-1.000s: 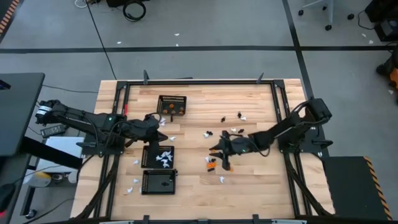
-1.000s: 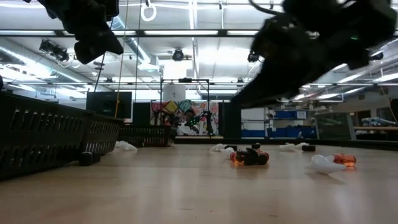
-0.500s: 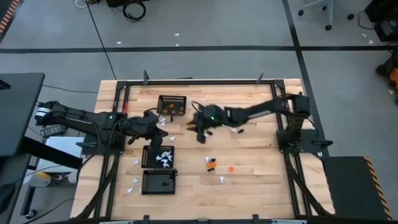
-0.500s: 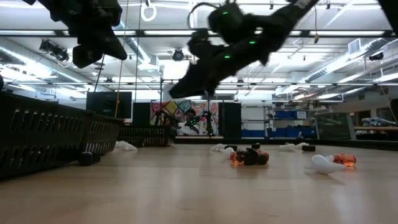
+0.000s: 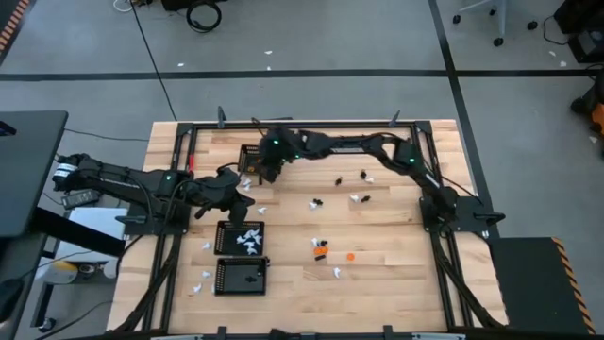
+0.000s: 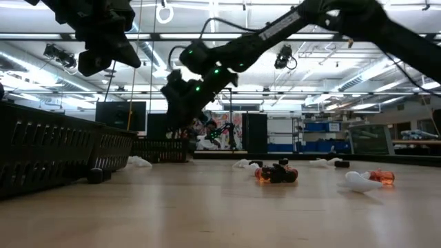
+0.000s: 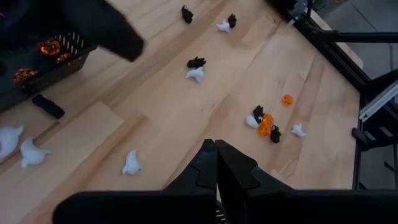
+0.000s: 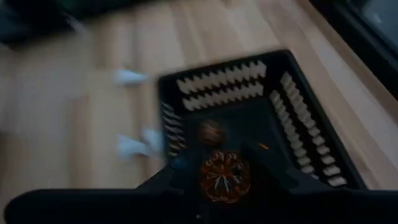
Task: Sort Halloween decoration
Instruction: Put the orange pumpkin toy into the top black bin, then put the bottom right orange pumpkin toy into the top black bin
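Three black mesh baskets sit left of centre in the high view: the upper basket (image 5: 261,159) holds orange pieces, the middle basket (image 5: 241,236) white ones, the lower basket (image 5: 240,276) black ones. Above the upper one, the right gripper (image 8: 222,177) is clamped on an orange piece (image 8: 222,175). Left gripper (image 7: 216,149), fingers together, hovers beside the middle basket. Loose pieces (image 5: 322,248) dot the otherwise bare centre boards.

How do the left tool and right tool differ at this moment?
The left tool is shut and empty; the right tool grips an orange pumpkin piece. The left hangs beside the baskets; the right is over the basket with orange pieces. Both are off the table.
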Controlling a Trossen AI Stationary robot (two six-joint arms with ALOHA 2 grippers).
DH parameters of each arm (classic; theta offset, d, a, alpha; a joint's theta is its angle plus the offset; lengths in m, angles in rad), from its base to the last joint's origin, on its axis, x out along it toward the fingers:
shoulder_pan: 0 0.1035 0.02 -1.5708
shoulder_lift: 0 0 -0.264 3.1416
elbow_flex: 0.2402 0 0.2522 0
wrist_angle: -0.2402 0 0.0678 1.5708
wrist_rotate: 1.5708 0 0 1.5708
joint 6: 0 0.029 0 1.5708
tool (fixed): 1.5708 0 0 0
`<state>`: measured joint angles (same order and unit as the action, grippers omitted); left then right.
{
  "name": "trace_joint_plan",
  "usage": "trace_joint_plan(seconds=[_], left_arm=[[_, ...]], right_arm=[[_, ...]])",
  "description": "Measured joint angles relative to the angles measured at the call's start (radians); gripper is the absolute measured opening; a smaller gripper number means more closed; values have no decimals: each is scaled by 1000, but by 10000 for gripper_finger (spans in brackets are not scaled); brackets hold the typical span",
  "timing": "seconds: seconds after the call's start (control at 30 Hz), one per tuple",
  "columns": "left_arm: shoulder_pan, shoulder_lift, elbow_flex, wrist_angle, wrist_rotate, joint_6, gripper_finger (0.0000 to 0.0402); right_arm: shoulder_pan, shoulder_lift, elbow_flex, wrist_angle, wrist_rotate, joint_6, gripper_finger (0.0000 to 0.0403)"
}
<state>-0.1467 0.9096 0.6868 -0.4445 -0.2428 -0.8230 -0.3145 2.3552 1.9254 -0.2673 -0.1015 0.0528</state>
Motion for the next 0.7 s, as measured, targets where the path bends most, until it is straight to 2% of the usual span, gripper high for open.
trace_joint_plan(seconds=[0.1,0.2,0.33,0.5,0.7], left_arm=[[0,0,0,-3,0,2,9],[0,0,0,-3,0,2,9],[0,0,0,-7,0,3,9],[0,0,0,-24,0,7,9],[0,0,0,-29,0,26,9]], right_arm=[[-12,73,114,-113,32,8,110],[-26,108,169,-142,9,36,122],[-35,113,184,-113,-30,67,151],[-36,113,184,-111,-31,62,184],[-35,100,184,-129,-84,68,196]])
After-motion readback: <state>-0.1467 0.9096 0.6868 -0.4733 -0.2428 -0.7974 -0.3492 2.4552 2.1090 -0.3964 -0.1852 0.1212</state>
